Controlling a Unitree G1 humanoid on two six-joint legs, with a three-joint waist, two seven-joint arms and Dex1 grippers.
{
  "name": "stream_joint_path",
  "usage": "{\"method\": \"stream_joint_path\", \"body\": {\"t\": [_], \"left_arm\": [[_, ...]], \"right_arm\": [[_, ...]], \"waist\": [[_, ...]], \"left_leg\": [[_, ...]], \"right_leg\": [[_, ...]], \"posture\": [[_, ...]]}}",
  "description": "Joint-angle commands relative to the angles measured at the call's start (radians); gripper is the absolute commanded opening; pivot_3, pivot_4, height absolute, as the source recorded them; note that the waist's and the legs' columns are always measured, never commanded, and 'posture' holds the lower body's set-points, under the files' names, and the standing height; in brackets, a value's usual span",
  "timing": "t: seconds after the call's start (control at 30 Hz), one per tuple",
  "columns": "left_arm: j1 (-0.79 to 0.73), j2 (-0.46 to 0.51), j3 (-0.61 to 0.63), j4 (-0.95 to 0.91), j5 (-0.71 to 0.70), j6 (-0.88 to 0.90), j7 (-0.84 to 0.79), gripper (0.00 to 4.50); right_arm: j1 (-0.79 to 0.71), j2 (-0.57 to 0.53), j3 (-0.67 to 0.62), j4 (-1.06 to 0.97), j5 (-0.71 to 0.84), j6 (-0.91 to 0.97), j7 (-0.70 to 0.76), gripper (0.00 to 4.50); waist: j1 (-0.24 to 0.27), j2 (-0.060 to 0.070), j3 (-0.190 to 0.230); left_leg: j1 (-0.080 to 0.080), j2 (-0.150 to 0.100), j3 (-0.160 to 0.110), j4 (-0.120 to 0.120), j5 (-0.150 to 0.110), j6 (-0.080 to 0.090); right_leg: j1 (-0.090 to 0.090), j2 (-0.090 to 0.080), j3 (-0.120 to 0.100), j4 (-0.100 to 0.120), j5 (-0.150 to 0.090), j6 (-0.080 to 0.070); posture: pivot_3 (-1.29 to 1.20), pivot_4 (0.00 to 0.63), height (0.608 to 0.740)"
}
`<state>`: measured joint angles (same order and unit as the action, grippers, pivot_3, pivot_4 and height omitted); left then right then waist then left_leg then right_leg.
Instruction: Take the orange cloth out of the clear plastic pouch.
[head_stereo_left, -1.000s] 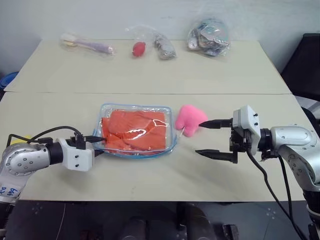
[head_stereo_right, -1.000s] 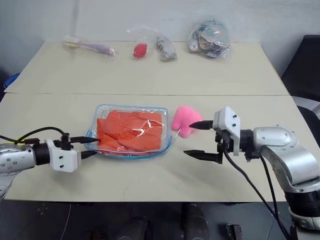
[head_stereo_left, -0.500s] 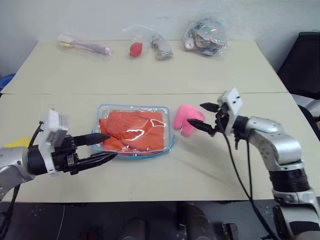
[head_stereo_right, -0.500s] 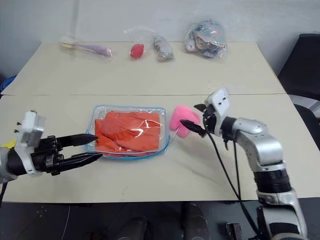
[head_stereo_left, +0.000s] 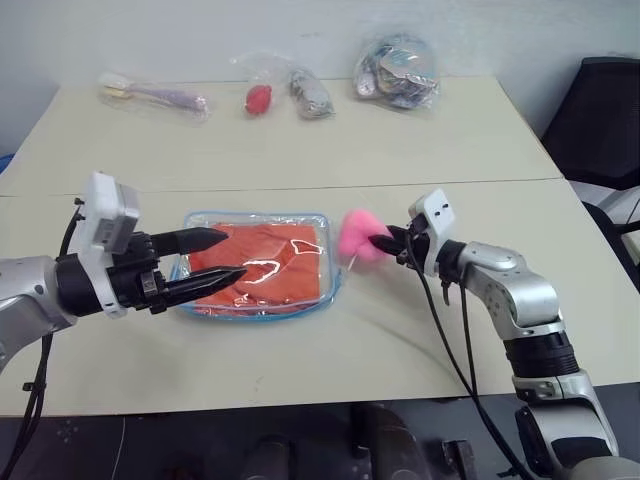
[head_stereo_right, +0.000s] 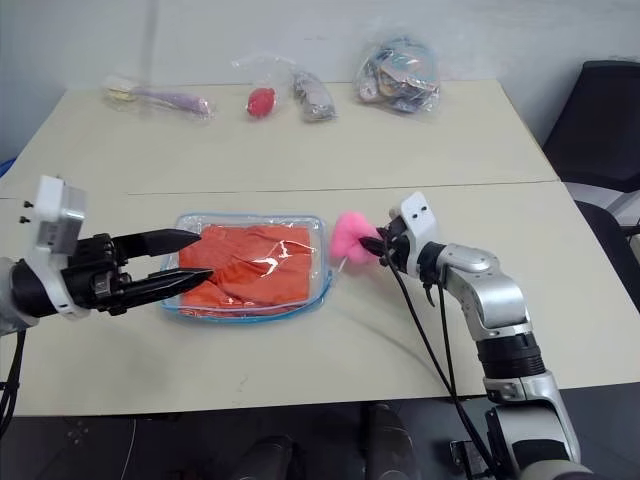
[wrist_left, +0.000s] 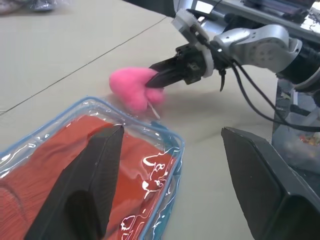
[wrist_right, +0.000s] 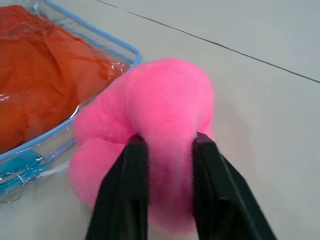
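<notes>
1. The orange cloth (head_stereo_left: 265, 270) is lying wrinkled and flat inside the clear plastic pouch (head_stereo_left: 318, 222), which is resting on the near half of the table (head_stereo_left: 300, 155) and is edged in light blue.
2. The left gripper (head_stereo_left: 222, 258) is hovering over the pouch's left end with its two black fingers spread apart, one above the other, gripping nothing.
3. A fluffy pink puff (head_stereo_left: 357, 237) is sitting just beside the pouch's right edge, touching or nearly touching it.
4. The right gripper (wrist_right: 165, 150) is pinching the pink puff, its fingers (wrist_right: 131, 175) pressing into the fluff from both sides.
5. Several crinkled clear bags (head_stereo_left: 395, 70) holding small items are lying along the table's far edge, well apart from the pouch.
</notes>
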<state>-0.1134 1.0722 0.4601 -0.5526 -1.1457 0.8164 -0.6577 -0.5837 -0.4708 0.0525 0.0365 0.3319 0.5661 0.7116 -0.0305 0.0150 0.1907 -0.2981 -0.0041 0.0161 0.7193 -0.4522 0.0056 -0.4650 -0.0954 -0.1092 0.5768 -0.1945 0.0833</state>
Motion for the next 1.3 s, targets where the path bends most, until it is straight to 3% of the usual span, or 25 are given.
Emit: {"method": "stream_joint_path", "body": {"t": [0.03, 0.13, 0.23, 0.53, 0.67, 0.97, 1.07, 1.23, 1.3], "left_arm": [[0.005, -0.005, 0.020, -0.026, 0.034, -0.018, -0.019, 3.28], [0.032, -0.012, 0.020, -0.040, 0.074, -0.027, -0.036, 3.28], [0.036, -0.019, 0.007, -0.049, 0.087, -0.026, -0.045, 3.28], [0.005, -0.022, -0.034, -0.043, 0.097, -0.006, -0.053, 3.28], [-0.005, -0.019, -0.056, -0.048, 0.107, -0.001, -0.068, 3.28], [-0.037, -0.015, -0.108, -0.044, 0.149, -0.005, -0.105, 3.28], [-0.044, -0.017, -0.117, -0.041, 0.161, -0.007, -0.112, 3.28], [-0.043, -0.031, -0.141, -0.049, 0.188, -0.015, -0.120, 3.28], [-0.038, -0.033, -0.156, -0.059, 0.204, -0.024, -0.131, 3.28]], "right_arm": [[-0.003, -0.022, -0.027, -0.078, -0.014, -0.067, 0.006, 0.02], [0.037, -0.068, -0.004, -0.183, -0.082, -0.250, 0.049, 0.02], [0.119, -0.143, 0.078, -0.266, -0.159, -0.510, 0.179, 0.02], [0.210, -0.231, 0.183, -0.300, -0.186, -0.901, 0.413, 0.02], [0.231, -0.228, 0.240, -0.298, -0.206, -0.989, 0.453, 0.02], [0.221, -0.126, 0.349, -0.232, -0.230, -0.909, 0.447, 0.02], [0.217, -0.128, 0.362, -0.220, -0.247, -0.891, 0.454, 0.79], [0.231, -0.142, 0.347, -0.252, -0.240, -0.880, 0.452, 2.48], [0.237, -0.156, 0.334, -0.271, -0.228, -0.878, 0.454, 2.73]], "waist": [[0.000, 0.000, 0.000], [0.003, 0.001, 0.001], [0.004, 0.001, 0.000], [0.003, 0.000, 0.000], [0.003, 0.000, 0.000], [0.004, 0.000, 0.000], [0.003, 0.000, 0.000], [0.003, 0.000, 0.000], [0.004, 0.000, 0.000]], "left_leg": [[0.000, 0.000, 0.000, 0.000, 0.000, 0.000], [0.000, 0.000, 0.000, 0.000, 0.000, 0.000], [-0.001, -0.001, -0.001, -0.001, 0.000, 0.000], [0.001, 0.000, 0.001, 0.000, 0.000, -0.001], [0.001, 0.001, 0.000, 0.000, 0.000, -0.001], [0.001, 0.001, -0.001, 0.001, 0.000, -0.001], [0.000, 0.001, -0.002, 0.001, 0.000, -0.001], [0.000, 0.001, -0.003, 0.001, 0.000, -0.001], [0.000, 0.001, -0.004, 0.001, 0.000, -0.001]], "right_leg": [[0.000, 0.000, 0.000, 0.000, 0.000, 0.000], [0.000, 0.000, 0.000, 0.000, 0.000, 0.000], [0.000, 0.000, 0.000, -0.001, 0.000, 0.000], [0.001, 0.000, 0.001, -0.001, 0.000, 0.000], [0.001, 0.000, 0.001, -0.001, 0.000, 0.000], [0.001, -0.001, 0.000, 0.000, 0.000, 0.000], [0.001, -0.001, 0.000, -0.001, 0.000, 0.000], [0.001, -0.001, 0.000, -0.001, 0.000, 0.000], [0.001, -0.001, 0.000, -0.001, 0.000, 0.000]], "posture": [[0.00, 0.150, 0.740], [0.00, 0.150, 0.740], [0.00, 0.150, 0.740], [0.00, 0.150, 0.740], [0.00, 0.150, 0.740], [0.00, 0.150, 0.740], [0.00, 0.150, 0.740], [0.00, 0.150, 0.740], [0.00, 0.150, 0.740]]}}
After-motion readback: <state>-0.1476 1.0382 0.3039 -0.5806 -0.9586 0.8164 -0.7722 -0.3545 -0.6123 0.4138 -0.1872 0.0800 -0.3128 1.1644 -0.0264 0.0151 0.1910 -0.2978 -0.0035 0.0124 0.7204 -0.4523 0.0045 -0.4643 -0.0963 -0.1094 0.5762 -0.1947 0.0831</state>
